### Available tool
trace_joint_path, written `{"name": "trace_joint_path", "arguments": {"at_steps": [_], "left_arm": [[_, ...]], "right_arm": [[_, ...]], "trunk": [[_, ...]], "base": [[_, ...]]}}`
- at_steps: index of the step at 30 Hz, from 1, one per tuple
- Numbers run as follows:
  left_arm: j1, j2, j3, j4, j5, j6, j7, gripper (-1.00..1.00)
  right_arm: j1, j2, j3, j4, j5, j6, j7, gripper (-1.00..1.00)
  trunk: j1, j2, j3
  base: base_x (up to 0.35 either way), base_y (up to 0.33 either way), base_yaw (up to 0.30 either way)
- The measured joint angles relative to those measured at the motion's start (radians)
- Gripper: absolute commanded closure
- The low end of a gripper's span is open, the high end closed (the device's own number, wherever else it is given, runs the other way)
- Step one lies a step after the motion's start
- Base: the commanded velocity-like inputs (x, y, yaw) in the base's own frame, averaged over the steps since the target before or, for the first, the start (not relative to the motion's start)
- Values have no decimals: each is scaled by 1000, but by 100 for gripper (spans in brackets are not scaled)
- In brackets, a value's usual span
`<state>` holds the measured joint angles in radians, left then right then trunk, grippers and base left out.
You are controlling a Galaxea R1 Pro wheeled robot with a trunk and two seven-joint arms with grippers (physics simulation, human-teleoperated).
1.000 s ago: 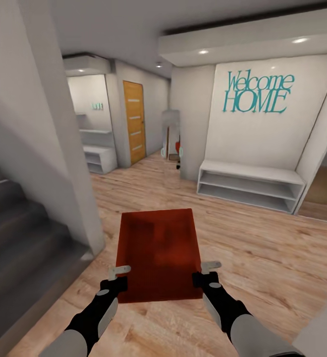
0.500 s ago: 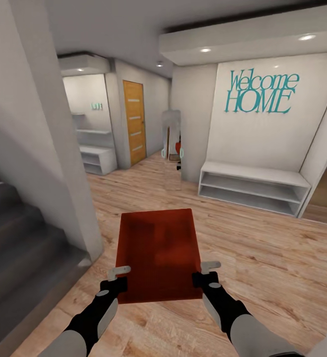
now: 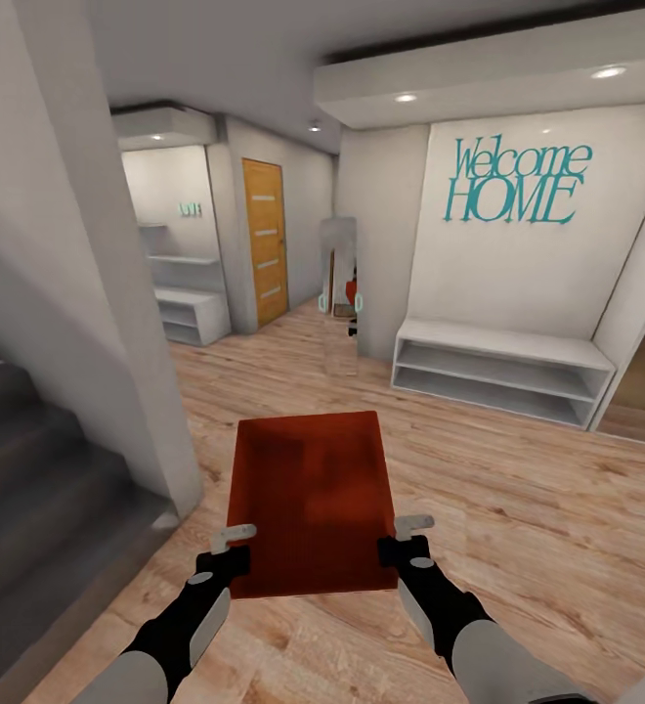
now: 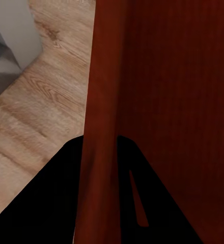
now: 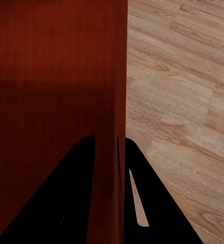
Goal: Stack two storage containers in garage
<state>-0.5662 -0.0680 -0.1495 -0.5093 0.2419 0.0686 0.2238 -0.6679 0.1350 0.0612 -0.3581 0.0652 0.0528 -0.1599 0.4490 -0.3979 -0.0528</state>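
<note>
Container (image 3: 308, 504) is in hand, lower centre of head frame, carried low in front of us over the wood plank floor (image 3: 518, 508). We're in a hallway: grey stairs (image 3: 39, 489) at left edge, orange door (image 3: 265, 242) upper left of centre, white shelf bench (image 3: 498, 372) under the teal "Welcome HOME" lettering (image 3: 513, 181) at upper right. No garage, no concrete, no car in frame.

Progress, our read: early-mid. One bin picked up and in transit; nothing placed yet. Only one orange-red bin visible, can't say where the other is. Left to do, judging from this: reach the garage, set this one on the floor, fetch the 2nd, stack it.

Grip: left gripper (image 3: 227, 557) at the bin's near-left corner, right gripper (image 3: 408, 548) at near-right corner. Left wrist cam: bin's side wall (image 4: 99, 117) runs between the two dark fingers (image 4: 51, 203), fingers pinching the wall. Right wrist cam same: wall (image 5: 109, 101) sandwiched between fingers (image 5: 71, 193), gap closed onto it. Both look clamped on the rim, one per side.

Orientation: open top faces up, roughly level, inside bottom visible. Long axis runs away from us, frame bottom toward frame centre, short near edge between the grippers. Far end points down the hallway, approx toward the gap left of the bench.
</note>
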Motion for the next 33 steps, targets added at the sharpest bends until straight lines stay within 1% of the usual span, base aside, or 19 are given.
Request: {"name": "trace_joint_path", "arguments": {"at_steps": [12, 13, 14, 33], "left_arm": [[0, -1, 2, 0, -3, 0, 0, 100], [0, -6, 45, -18, -62, 28, -12, 100], [0, -7, 47, -20, -65, 29, -11, 100], [0, -7, 47, -21, -67, 31, -11, 100]], "right_arm": [[0, 0, 1, 0, -1, -1, 0, 100], [0, -1, 28, 1, -44, -1, -11, 100], [0, 0, 29, 1, -45, -1, -12, 100], [0, -1, 29, 1, -47, -1, -11, 100]], "trunk": [[0, 0, 0], [0, 0, 0], [0, 0, 0], [0, 0, 0]], "base": [[315, 0, 0], [322, 0, 0], [322, 0, 0], [322, 0, 0]]}}
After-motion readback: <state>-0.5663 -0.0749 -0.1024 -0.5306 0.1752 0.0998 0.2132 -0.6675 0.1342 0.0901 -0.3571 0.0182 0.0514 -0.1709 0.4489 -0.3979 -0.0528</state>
